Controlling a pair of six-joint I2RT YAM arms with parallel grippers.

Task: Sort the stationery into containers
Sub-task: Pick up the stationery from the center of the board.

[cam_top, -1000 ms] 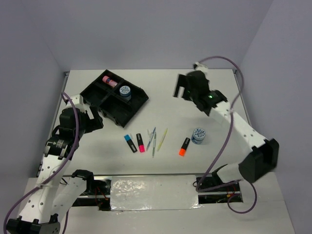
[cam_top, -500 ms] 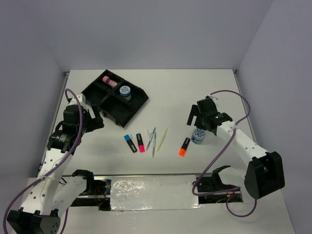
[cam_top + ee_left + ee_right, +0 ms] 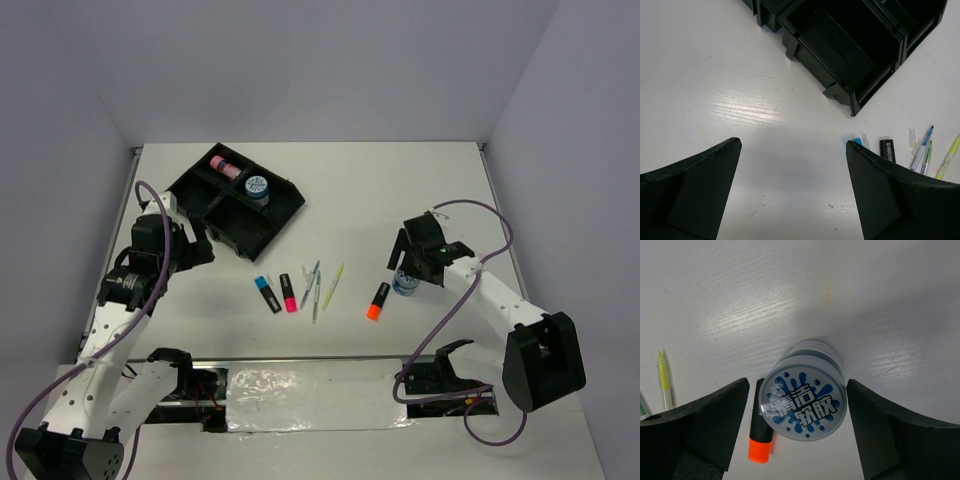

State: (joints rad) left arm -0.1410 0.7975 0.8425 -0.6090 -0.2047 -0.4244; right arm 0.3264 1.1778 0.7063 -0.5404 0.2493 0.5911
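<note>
Sorting is sitting at an early stage on the white tabletop [image 3: 400,180], with only two items resting in the black tray [image 3: 275,232] at the far left. A pink-capped tube [image 3: 225,165] is lying in one far compartment and a blue tub [image 3: 257,187] is standing in the compartment next to it. The two nearer compartments are looking bare from the left wrist view.

The right gripper [image 3: 796,385] is hanging directly over the second blue tub [image 3: 804,402], which is standing upright on the tabletop at the right, well apart from the tray. Its fingers [image 3: 705,425] are spread on either side of the lid with a narrow gap on each flank, gripping nothing yet. An orange highlighter [image 3: 760,450] is lying just beside that tub, close to one finger, so the grasp is looking tight on that side.

The left gripper [image 3: 792,145] is hovering over bare tabletop just off the tray's near corner, its fingers wide apart and empty.

Between the two arms, a blue highlighter [image 3: 267,293], a pink highlighter [image 3: 288,292], a cluster of thin pens [image 3: 312,288] and a yellow pen [image 3: 333,285] are lying loose in a rough row. Judging by this layout, the larger share of the work is waiting: the second tub, three highlighters and all the pens.
</note>
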